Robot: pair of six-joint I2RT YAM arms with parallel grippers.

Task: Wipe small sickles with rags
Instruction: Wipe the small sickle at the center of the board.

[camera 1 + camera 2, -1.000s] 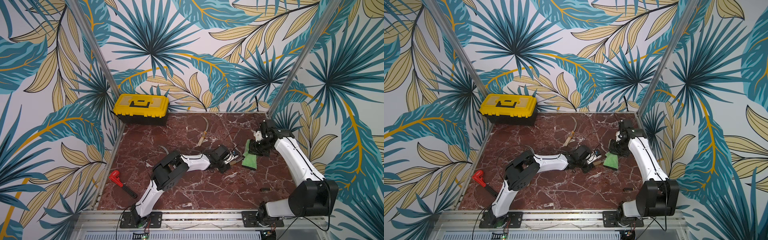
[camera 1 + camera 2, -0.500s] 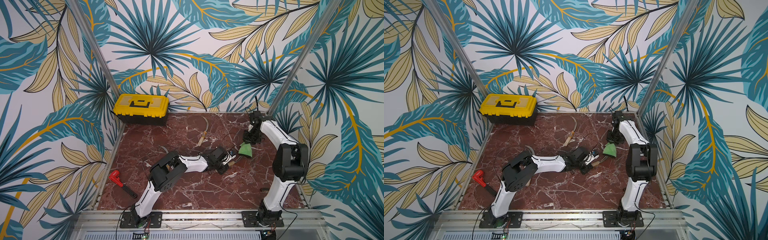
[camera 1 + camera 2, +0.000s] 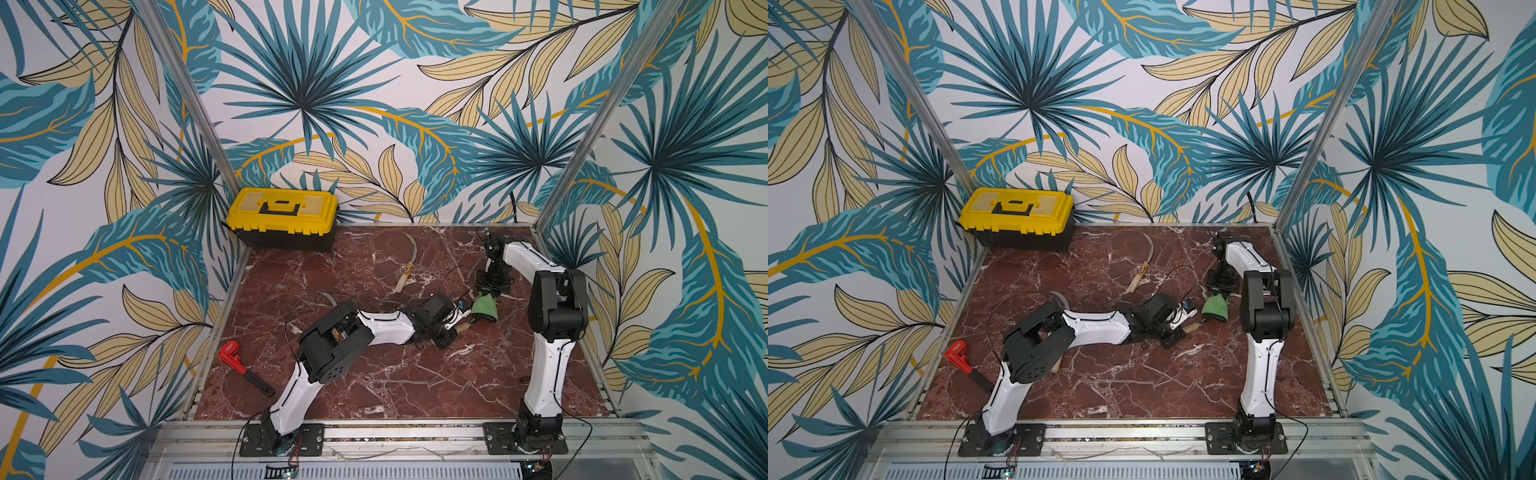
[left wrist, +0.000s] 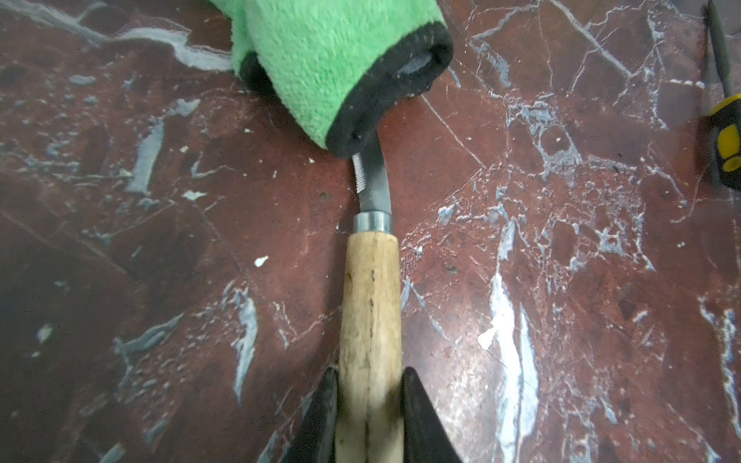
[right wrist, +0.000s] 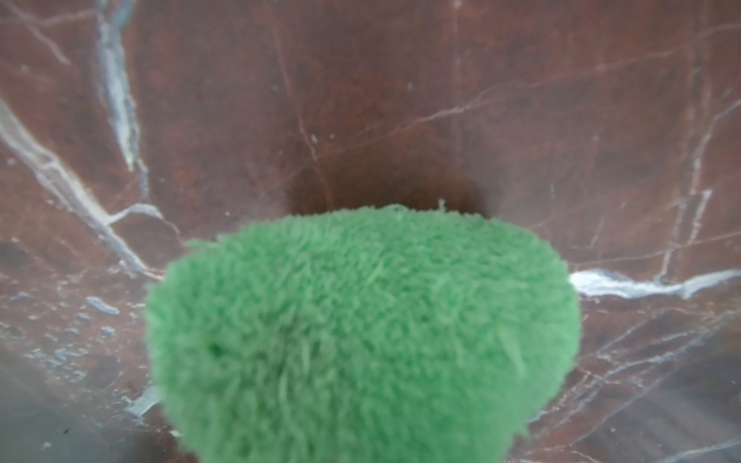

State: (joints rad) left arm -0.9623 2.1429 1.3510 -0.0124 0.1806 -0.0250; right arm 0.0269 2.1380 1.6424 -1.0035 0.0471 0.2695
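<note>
Sickle (image 4: 371, 304) centre-frame: looks stiff, light, toothed blade sharp, so L fingers (image 4: 328, 413) clamp wood handle. Rag (image 4: 341, 60) upper-centre: soft, floppy, pinched by R fingers (image 3: 490, 289), over blade.

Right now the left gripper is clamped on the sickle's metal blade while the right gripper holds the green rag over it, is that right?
Not quite: the left gripper is clamped on the sickle by its wooden handle, not the metal blade, as the left wrist view shows. The right gripper does hold the green rag over the blade.

Green rag (image 4: 337, 60) over sickle (image 4: 371, 304) in tool (image 4: 369, 377)
</note>
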